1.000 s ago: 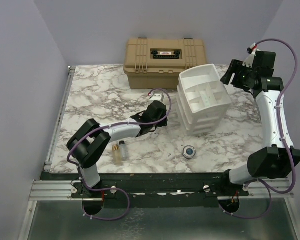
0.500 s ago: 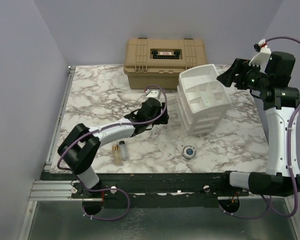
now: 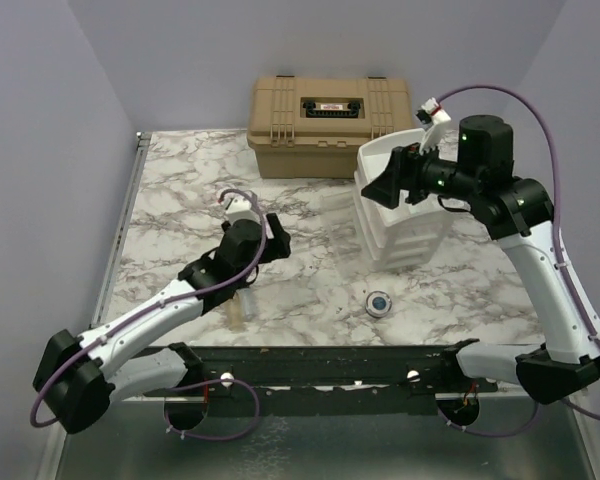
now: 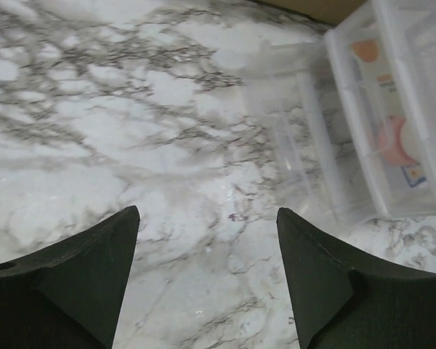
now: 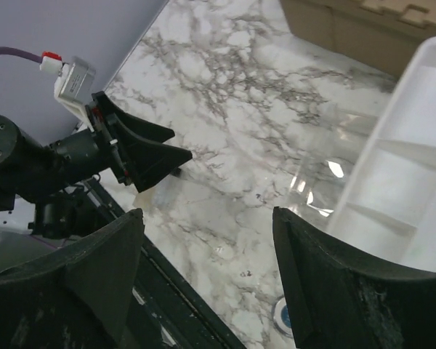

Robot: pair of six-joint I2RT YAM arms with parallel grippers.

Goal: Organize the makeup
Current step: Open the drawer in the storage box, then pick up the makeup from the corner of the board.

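Note:
My left gripper (image 3: 273,236) hovers open over bare marble, left of the white organizer (image 3: 420,215); the left wrist view shows nothing between its fingers (image 4: 207,211). Ahead of it, a clear drawer (image 4: 363,123) holds an orange item (image 4: 365,49) and a pink disc (image 4: 396,142). Tiny bottles (image 3: 241,311) lie under the left forearm, partly hidden. A small round dark jar (image 3: 379,302) sits on the marble near the front edge, also seen as the jar (image 5: 283,317) in the right wrist view. My right gripper (image 3: 382,188) hangs open above the organizer's left side, empty (image 5: 207,211).
A tan hard case (image 3: 330,110) stands at the back behind the organizer. The organizer's white top tier (image 5: 410,167) fills the right of the right wrist view. A metal rail (image 3: 120,230) runs along the table's left edge.
The left gripper has opened and drawn back from the organizer up and to the left. The right arm has swung left from the far right corner to above the organizer.

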